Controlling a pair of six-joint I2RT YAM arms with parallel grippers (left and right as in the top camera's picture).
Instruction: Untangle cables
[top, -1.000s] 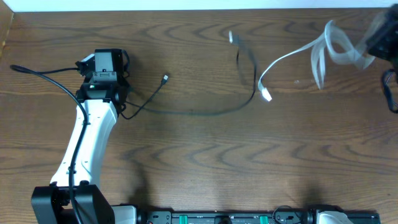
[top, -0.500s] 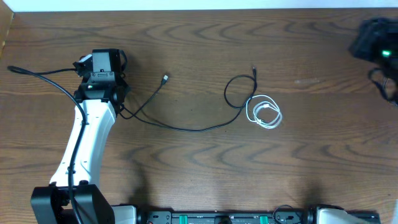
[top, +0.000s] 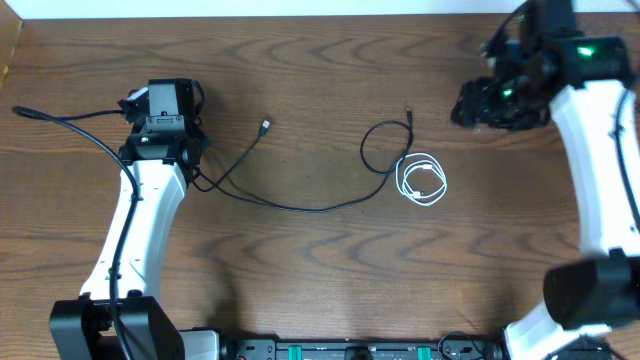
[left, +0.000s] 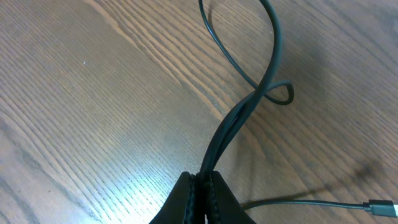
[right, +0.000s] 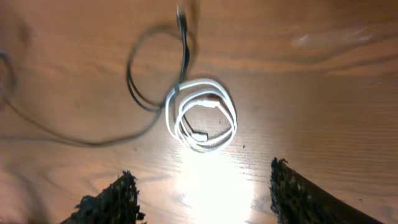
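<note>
A long black cable (top: 300, 206) runs across the table from its plug (top: 265, 127) to a loop (top: 378, 145) at the middle. A white cable (top: 422, 180) lies coiled beside that loop and overlaps it at the coil's edge (right: 176, 94). My left gripper (top: 196, 172) is shut on the black cable (left: 249, 112), which rises doubled from between the fingers (left: 204, 186). My right gripper (top: 472, 108) hovers up and to the right of the white coil (right: 202, 118). It is open (right: 202, 190) with nothing between its fingers.
A thick black robot cable (top: 70, 122) trails off the left arm toward the table's left edge. The table's far edge meets a white strip (top: 300, 8). Bare wood stretches in front of the cables (top: 330, 280).
The white cable, held in the air at the far right a second ago, now lies coiled on the table. The right gripper has opened and moved in over the table. The left arm has stayed put.
</note>
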